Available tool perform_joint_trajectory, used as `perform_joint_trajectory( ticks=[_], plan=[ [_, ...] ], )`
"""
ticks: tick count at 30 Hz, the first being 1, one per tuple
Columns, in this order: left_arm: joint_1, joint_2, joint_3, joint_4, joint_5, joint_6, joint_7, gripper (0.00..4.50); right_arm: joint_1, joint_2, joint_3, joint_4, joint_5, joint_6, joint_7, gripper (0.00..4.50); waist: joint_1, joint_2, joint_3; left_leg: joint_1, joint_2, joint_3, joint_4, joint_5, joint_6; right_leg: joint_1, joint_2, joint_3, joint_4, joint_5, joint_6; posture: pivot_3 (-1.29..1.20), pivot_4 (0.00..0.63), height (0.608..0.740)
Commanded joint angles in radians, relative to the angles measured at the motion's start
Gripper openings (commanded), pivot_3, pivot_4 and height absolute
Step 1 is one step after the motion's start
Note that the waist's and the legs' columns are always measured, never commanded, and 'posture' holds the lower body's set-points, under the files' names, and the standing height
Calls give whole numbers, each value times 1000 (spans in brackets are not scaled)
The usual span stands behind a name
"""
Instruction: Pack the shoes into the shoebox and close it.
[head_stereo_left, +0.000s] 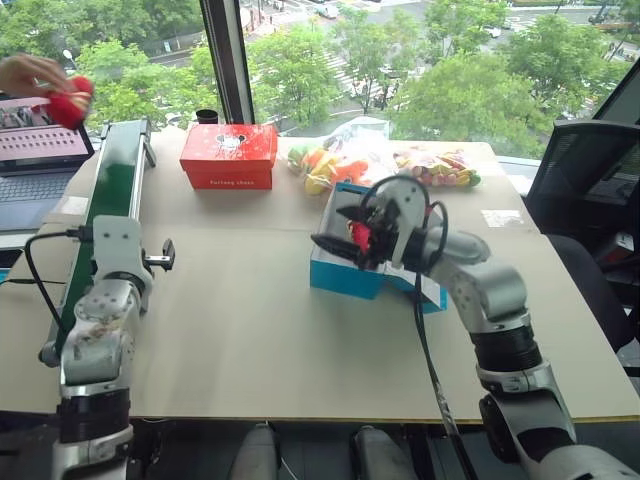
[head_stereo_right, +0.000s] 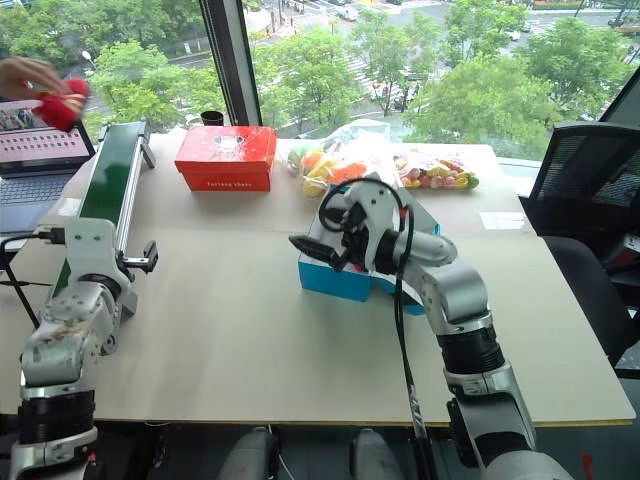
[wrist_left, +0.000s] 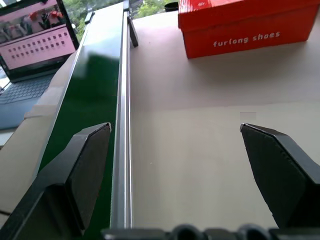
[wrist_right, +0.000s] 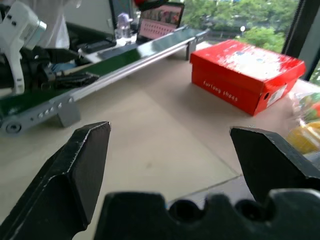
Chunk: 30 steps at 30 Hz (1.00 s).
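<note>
Big windows (head_stereo_left: 420, 60) run across the top of the frame, daylight pouring in over green treetops (head_stereo_left: 470, 90) and a street below. A dark window post (head_stereo_left: 228, 60) stands upper left. A black mesh office chair (head_stereo_left: 585, 170) waits at the right edge, beside the pale table (head_stereo_left: 250, 340).

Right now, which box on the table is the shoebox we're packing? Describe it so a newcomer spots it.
On the tan table, look near its middle, in front of the bagged toys. The shoebox sits there, partly hidden behind the right end effector. It is light blue, unlike the red box further back.
</note>
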Motion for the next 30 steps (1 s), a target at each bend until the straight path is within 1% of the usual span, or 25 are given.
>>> perform_joint_trajectory(
  ticks=[1, 5, 12, 16, 18, 24, 30],
  plan=[
    [-18, 9, 8, 17, 20, -30, 17, 4477, -11, 38, 22, -1, -17, -64, 1, 4498, 1, 0, 0, 0, 0, 0, 0, 0, 0, 0, 0, 0, 0, 0, 0, 0, 150, 739],
    [-50, 27, -5, 61, 34, -48, 18, 4477, -25, 55, 52, 18, -44, -96, 10, 4498, 6, 0, 0, 0, 0, 0, 0, 0, 0, 0, 0, 0, 0, 0, 0, 0, 150, 739],
    [-115, 86, 13, 180, 45, -124, 1, 4477, -50, 100, 49, 30, -35, -91, 11, 4498, 5, -1, 0, 0, 0, 0, 0, 0, 0, 0, 0, 0, 0, 0, 0, 0, 150, 739],
    [-124, 122, 25, 245, 50, -182, -5, 4477, -47, 102, 48, 25, -36, -85, 15, 4498, 2, -1, 0, 0, 0, 0, -1, 0, 0, -1, 0, 0, 0, 0, 0, 0, 150, 739],
    [-131, 159, 48, 318, 51, -239, -13, 4477, -38, 85, 57, 34, -57, -97, 22, 4498, 3, -1, 0, 0, 0, 0, -1, 0, 0, -1, 0, 0, 0, 0, 0, 0, 150, 739],
    [-140, 216, 70, 452, 34, -359, -54, 4477, -55, 77, 22, 108, -134, -121, -87, 4498, 4, -1, -1, 0, 0, 0, -1, 0, 0, -1, 0, 0, 0, 0, 0, 0, 150, 739],
    [-150, 217, 80, 564, 12, -452, -89, 4477, -54, 76, 21, 113, -136, -117, -99, 4498, 5, -1, -1, 0, 0, 0, -2, 0, 0, -1, 0, -1, 0, 0, 0, 0, 150, 739]
  ],
)
